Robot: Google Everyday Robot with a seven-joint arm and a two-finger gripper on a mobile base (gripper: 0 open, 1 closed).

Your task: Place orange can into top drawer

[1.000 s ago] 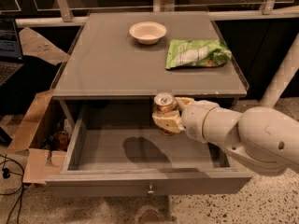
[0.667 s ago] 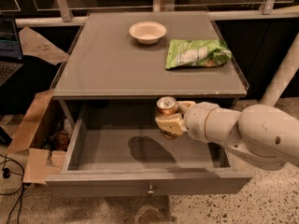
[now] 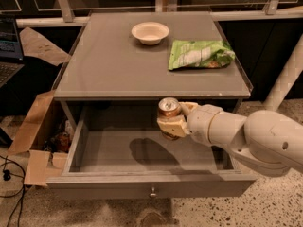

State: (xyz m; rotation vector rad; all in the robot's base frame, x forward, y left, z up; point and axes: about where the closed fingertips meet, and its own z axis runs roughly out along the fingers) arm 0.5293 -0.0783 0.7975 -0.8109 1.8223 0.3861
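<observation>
I am seeing the orange can (image 3: 169, 108) standing upright in the air, its silver top facing up, just under the front edge of the grey table (image 3: 118, 67) and over the inside of the top drawer (image 3: 104, 187). It is sitting toward the right of the drawer's middle, near the back. The gripper (image 3: 171, 125) is gripping it, the cream fingers (image 3: 165, 126) pressed against the lower part of the can's body. The white arm (image 3: 251, 136) is reaching in from the right, crossing over the drawer's right side.

The drawer is standing pulled far out, with its small round knob (image 3: 152, 192) showing at the centre of the front panel. A dark shadow (image 3: 151, 151) is lying on the drawer's floor, below and left of the can and apart from it.

On the tabletop, a pale bowl (image 3: 150, 32) is resting near the back, and a green snack bag (image 3: 201, 55) is lying flat to its right, well apart from the can. An open cardboard box (image 3: 35, 131) is sitting on the floor just beside the drawer's left side.
</observation>
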